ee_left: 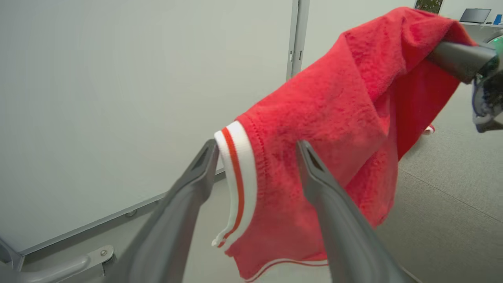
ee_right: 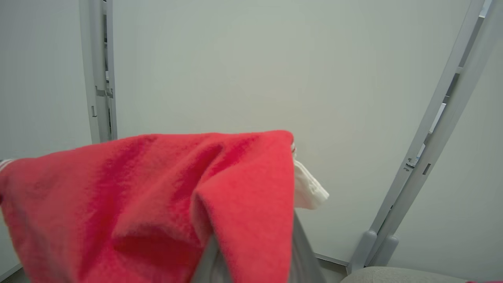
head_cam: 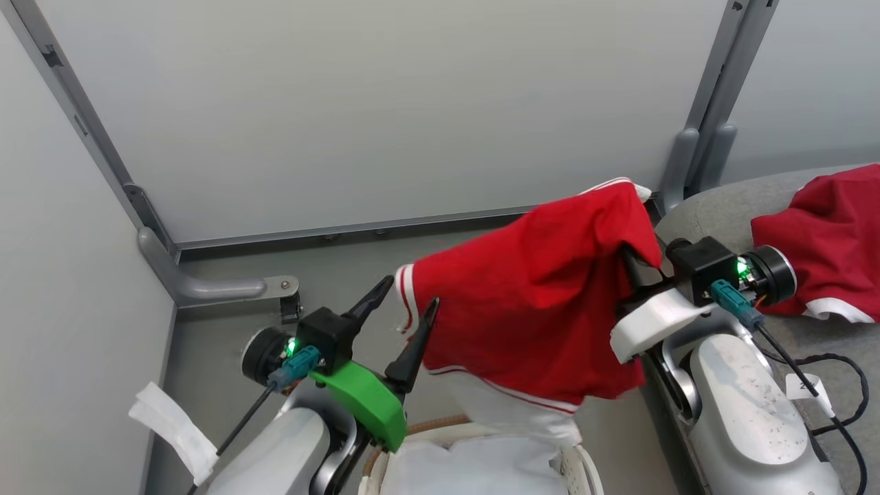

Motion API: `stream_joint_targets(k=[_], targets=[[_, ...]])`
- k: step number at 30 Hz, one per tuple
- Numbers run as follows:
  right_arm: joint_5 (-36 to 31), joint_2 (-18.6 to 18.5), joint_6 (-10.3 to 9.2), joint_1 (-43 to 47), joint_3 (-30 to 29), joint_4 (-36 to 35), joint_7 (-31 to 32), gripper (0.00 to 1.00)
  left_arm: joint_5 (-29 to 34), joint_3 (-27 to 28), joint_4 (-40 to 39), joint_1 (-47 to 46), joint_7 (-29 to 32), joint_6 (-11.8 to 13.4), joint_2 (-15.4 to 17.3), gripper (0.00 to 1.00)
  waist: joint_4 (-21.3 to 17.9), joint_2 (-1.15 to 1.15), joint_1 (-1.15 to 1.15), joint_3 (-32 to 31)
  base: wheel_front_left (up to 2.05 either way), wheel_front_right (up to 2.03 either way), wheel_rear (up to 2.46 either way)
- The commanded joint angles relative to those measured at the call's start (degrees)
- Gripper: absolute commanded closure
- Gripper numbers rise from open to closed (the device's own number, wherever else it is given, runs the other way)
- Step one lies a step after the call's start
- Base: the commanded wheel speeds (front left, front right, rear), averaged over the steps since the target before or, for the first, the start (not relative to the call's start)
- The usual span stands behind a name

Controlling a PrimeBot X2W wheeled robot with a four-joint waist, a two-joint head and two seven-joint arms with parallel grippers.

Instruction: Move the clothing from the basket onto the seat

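Observation:
A red garment (head_cam: 536, 302) with white striped trim hangs in the air above the basket (head_cam: 430, 426), whose brown-banded rim shows at the bottom edge. My right gripper (head_cam: 629, 260) is shut on the garment's upper right part, its fingers (ee_right: 304, 255) mostly buried under the cloth. My left gripper (head_cam: 411, 292) is open, and the striped cuff (ee_left: 235, 173) hangs loose between its two fingers. A second red garment (head_cam: 825, 234) lies on the grey seat (head_cam: 722, 199) at the right. In the left wrist view my right gripper's dark finger (ee_left: 456, 59) pokes out of the cloth.
White partition walls on grey metal posts close the space behind and to the left, with a foot bracket (head_cam: 227, 287) on the grey floor. White cloth (head_cam: 481, 467) lies in the basket. A black cable (head_cam: 839, 385) loops over the seat by my right forearm.

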Motion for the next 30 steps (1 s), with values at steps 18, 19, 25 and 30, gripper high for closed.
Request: stream_joint_targets(k=[18,19,25,30], targets=[[-1.5,-0.2,-0.08,3.7,-6.5,-1.8,-0.1,1.0,9.1,10.6,0.2,11.4,-0.2,-3.0,-7.4,0.0,-0.9,0.0,0.0,1.3,0.0,0.0,0.0],[-1.3,-0.2,-0.08,3.5,-6.4,-1.7,-0.1,1.0,9.5,10.9,0.1,11.5,-0.2,-3.0,-7.6,0.0,-1.4,0.0,0.0,1.4,0.0,0.0,0.0],[-0.7,-0.2,-0.08,2.3,-4.8,-1.2,-0.1,1.0,11.7,12.9,-0.9,13.1,-0.1,-3.5,-8.2,0.0,-7.9,0.0,0.0,2.6,0.0,0.0,0.0],[-1.0,-0.2,-0.08,2.3,-3.9,-0.6,-0.1,1.0,13.2,14.0,-2.0,13.7,-0.1,-3.7,-9.1,0.0,-15.3,0.0,0.0,4.0,0.0,0.0,0.0]])
